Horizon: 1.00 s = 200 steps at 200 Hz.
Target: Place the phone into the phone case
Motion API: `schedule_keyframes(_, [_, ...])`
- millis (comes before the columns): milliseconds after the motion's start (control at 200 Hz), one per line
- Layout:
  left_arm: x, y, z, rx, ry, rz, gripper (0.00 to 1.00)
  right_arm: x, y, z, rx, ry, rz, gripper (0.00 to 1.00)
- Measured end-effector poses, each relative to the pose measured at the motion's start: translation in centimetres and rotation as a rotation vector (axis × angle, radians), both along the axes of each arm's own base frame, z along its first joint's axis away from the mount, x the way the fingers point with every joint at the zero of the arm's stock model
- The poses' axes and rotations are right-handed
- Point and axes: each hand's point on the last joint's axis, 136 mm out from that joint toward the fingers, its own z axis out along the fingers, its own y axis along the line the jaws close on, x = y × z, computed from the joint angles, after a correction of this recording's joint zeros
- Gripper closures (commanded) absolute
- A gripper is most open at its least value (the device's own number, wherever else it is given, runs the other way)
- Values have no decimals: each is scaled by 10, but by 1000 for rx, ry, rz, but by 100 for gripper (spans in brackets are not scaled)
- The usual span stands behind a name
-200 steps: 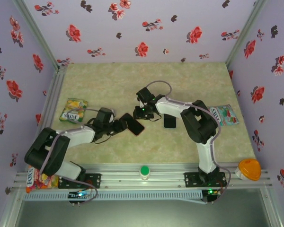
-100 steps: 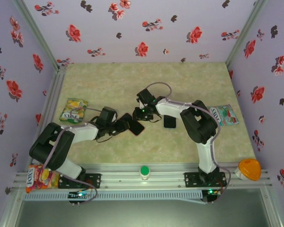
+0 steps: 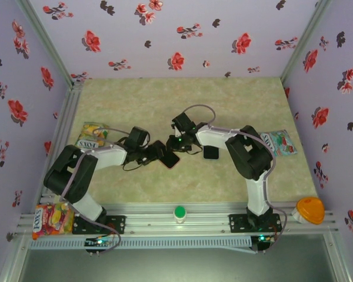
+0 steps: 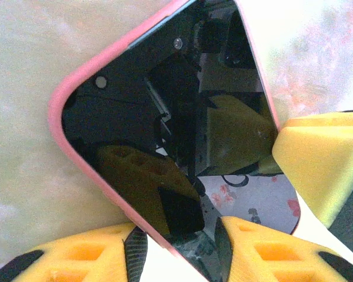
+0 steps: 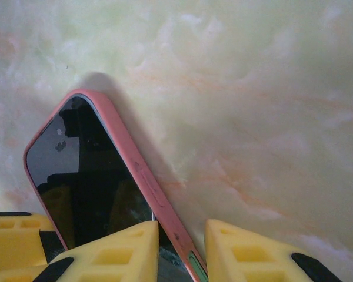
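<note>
1. Two pincers meet at the phone [image 3: 166, 155] in mid-surface, ahead of both arm bases.
2. Change noted: over the last second the left arm has swung its elbow away from the near rail and closer to the phone. The right pincer [image 3: 176, 145] has narrowed a little. The phone itself has hardly shifted.
3. Left pincer [image 4: 176, 252]: narrow, its two yellow fingers astride a long edge of the phone, one over the glass and the other outside the pink rim.
4. Right pincer: narrow, astride one long edge. One finger lies over the glass, the other behind the pink phone case [image 5: 147, 182], by the side button.
5. Phone position: it appears tilted up off the surface [image 5: 253, 88] on a long edge, lying between the two pincers and touching both.
6. Judgement: pink rim borders every visible edge of the glass, so the phone looks already in its case. The tightening grip suggests a final seating squeeze. Hidden corners cannot be checked.
7. Just past the right pincer, a dark squarish item [image 3: 210, 151] lies flat on the surface; what it is cannot be told.
</note>
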Motion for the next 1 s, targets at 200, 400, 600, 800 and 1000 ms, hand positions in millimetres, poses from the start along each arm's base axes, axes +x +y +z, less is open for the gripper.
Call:
schedule_keyframes(200, [4, -4, -1, 17, 33, -7, 58, -1, -11, 1, -13, 3, -33, 74])
schedule_keyframes(400, [9, -9, -1, 31, 58, -26, 58, 0, -21, 1, -17, 9, -59, 75])
schedule_keyframes(600, [13, -13, -1, 43, 83, -34, 58, 0, -30, 2, -25, 9, -82, 75])
schedule_keyframes(800, [15, -17, -2, 60, 111, -39, 58, 1, -41, 1, -33, 14, -117, 74])
schedule_keyframes(1000, [18, -22, -2, 77, 136, -46, 58, 0, -45, -1, -39, 22, -126, 74])
